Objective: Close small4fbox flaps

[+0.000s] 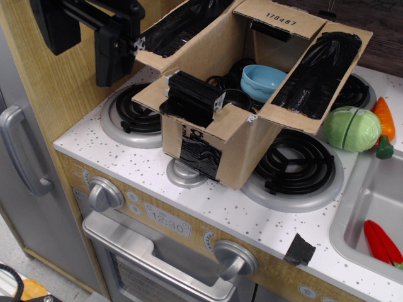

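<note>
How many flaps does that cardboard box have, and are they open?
4, all open: the far flap marked 178487, the right flap, the left flap, and the near flap by the box front.

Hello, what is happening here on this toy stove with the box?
A robot arm is working on a small cardboard box that stands on a toy stovetop. Its black gripper is at the near-left flap; it is open. All four flaps stand open, including the right flap and the back one marked 178487. A blue bowl lies inside. A green toy cabbage sits beside the box.
</note>
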Robot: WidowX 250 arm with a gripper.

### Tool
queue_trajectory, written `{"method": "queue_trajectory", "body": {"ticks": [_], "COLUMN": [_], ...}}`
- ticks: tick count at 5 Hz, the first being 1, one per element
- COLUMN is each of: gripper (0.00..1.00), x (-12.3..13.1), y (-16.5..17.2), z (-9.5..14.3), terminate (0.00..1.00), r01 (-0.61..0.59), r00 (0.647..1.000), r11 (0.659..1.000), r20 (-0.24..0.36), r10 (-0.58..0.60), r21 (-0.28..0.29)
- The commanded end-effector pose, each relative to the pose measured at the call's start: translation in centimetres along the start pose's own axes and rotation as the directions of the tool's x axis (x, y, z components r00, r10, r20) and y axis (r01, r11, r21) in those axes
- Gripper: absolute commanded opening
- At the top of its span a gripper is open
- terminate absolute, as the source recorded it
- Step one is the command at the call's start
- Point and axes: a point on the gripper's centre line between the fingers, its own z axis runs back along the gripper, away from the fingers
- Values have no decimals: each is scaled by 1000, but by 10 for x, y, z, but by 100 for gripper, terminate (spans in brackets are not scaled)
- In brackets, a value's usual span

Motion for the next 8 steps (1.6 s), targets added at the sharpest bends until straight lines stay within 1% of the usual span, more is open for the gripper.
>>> {"method": "queue_trajectory", "body": {"ticks": [1, 2, 3, 4, 6, 7, 8], "gripper": [100, 100, 100, 100, 100, 100, 100], "x": [0, 1, 4, 5, 14, 27, 34], "y": [0, -12, -21, -30, -41, -41, -42], "z": [0, -12, -22, -36, -52, -54, -53], "terminate": [0, 0, 0, 0, 0, 0, 0], "r01": [0, -30, -36, -53, -83, -84, -89], "r00": [1000, 999, 998, 996, 988, 982, 979], "r11": [1000, 999, 997, 994, 989, 989, 989], "r20": [0, 19, 39, 69, 121, 156, 174], "r10": [0, 31, 39, 60, 98, 102, 109], "r21": [0, -32, -66, -96, -120, -121, -116]}}
